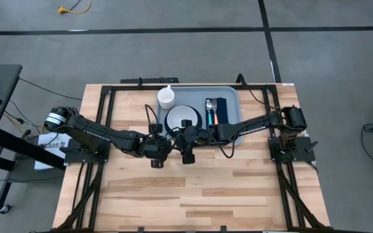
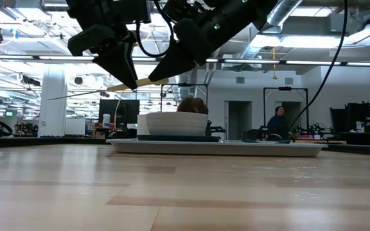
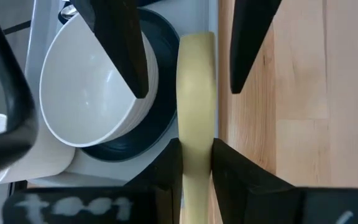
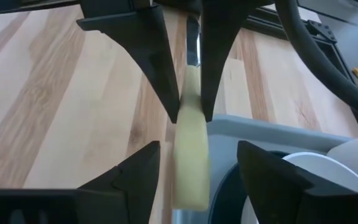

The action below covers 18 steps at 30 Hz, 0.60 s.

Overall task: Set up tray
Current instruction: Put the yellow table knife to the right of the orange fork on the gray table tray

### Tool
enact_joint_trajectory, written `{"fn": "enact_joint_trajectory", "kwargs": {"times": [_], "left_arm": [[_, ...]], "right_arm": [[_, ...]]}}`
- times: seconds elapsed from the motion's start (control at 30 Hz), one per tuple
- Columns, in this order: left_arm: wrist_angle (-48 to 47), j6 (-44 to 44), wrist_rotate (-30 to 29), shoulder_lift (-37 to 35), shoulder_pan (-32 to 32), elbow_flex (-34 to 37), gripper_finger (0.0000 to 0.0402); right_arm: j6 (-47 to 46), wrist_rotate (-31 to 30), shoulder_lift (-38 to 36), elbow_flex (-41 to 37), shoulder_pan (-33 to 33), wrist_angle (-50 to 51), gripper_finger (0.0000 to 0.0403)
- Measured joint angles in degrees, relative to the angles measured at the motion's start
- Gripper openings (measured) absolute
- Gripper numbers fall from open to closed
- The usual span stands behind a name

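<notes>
While left claw (image 3: 196,163) grips knife (image 3: 196,93), right claw (image 4: 197,171) spread

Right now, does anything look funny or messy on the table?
Nothing is spilled or broken. The odd bit: a pale yellow utensil handle is up in the air over the tray edge, pinched by the left gripper, with the right gripper open around it.

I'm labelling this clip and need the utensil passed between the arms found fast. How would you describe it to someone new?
Start at the tray on the table's far side, then drop to its near edge, where both grippers meet beside the bowl. The left gripper pinches a pale yellow handle, with the right gripper open around it. Unlike the cutlery on the napkin, it hangs in the air.
</notes>
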<state>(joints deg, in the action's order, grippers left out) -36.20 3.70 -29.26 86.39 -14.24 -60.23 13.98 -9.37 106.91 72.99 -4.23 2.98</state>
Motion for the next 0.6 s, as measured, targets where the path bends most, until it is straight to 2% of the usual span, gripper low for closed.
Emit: {"fn": "enact_joint_trajectory", "kwargs": {"times": [0.6], "left_arm": [[1.22,0.13,-0.51,0.00,-0.02,0.00,0.0048]], "right_arm": [[-0.07,-0.13,0.00,-0.09,0.26,0.69,0.0145]]}}
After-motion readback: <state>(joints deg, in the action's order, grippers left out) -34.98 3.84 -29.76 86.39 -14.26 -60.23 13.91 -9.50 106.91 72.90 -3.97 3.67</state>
